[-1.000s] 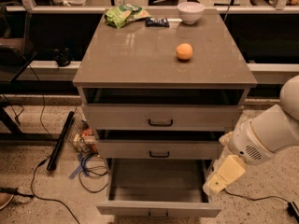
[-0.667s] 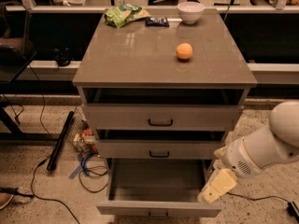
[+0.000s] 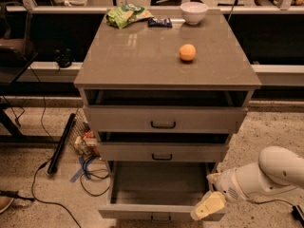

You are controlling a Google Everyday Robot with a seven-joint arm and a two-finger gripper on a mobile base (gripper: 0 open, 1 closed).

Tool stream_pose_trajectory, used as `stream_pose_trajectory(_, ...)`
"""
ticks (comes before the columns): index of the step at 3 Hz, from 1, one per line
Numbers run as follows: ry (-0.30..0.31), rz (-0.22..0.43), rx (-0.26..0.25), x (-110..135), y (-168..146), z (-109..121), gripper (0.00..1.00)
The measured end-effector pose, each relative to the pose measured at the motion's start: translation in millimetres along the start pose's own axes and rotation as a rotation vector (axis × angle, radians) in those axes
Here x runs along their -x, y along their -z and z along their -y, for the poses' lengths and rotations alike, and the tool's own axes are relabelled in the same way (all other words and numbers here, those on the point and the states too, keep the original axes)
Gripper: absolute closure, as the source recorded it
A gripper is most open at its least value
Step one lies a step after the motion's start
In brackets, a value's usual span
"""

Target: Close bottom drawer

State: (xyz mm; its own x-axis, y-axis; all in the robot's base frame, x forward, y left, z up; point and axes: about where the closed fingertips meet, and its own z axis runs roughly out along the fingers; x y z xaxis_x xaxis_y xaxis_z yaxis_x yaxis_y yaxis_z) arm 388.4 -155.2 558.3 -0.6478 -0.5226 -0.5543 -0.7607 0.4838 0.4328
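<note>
Bottom drawer [image 3: 156,184] out, claw [image 3: 207,206] at front corner

- The single arm [image 3: 280,167] is entering the view from the right edge, low in the frame, with its thick white rounded link lying nearly level and sloping slightly down to the left.
- The wrist [image 3: 237,186] is extending from that link as a narrower white section, angling down and left, with a small perforated patch showing on its near side.
- The hand [image 3: 208,206] is hanging at the end of the wrist, in the lower right of the view near the bottom edge, showing as a pale cream block tilting down to the left.
- The hand is sitting lower and farther left than the rest of the arm.
</note>
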Motion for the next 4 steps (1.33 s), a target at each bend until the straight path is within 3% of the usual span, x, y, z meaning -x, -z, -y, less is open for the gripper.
stream_pose_trajectory(1,0.0,0.0,0.0,0.0,0.0,0.0,0.0)
stream_pose_trajectory(2,-0.054,-0.038,0.02,-21.5,-22.3,16.3,0.0)
stream_pose_trajectory(3,-0.156,-0.06,0.03,-64.8,-54.6,45.9,0.18)
stream_pose_trajectory(4,-0.271,-0.068,0.052,-117.4,-97.9,74.9,0.42)
